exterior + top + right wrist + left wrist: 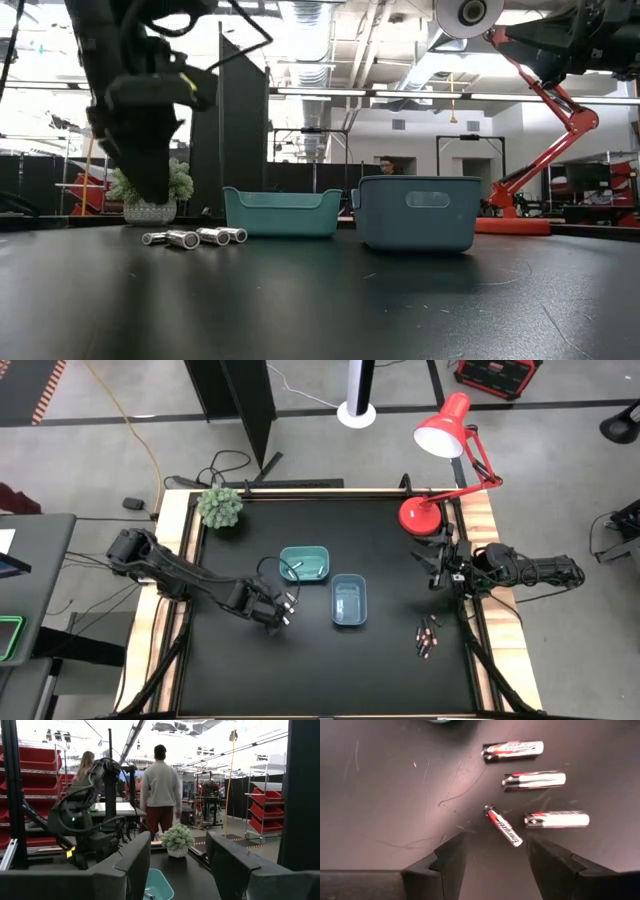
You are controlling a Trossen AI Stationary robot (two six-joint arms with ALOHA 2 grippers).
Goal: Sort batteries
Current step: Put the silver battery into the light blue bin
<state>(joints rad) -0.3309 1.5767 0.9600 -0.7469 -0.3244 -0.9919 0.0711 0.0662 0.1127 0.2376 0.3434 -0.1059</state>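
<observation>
Open right tool (177,862), teal tray (159,890), potted plant (176,840), left arm (92,815), two people (160,790)

- Both arms are dark, nearly black, built from chunky rounded segments joined at bulky joints.
- The left gripper (495,862) ends in two black, matte fingers (451,857) with angular, faceted inner faces tapering toward the tips.
- The right gripper (177,862) has the same blocky black fingers (135,857).
- Thin dark cables loop beside the left arm's wrist (262,565).
- A small yellow label sits on the left arm's body (70,853).
</observation>
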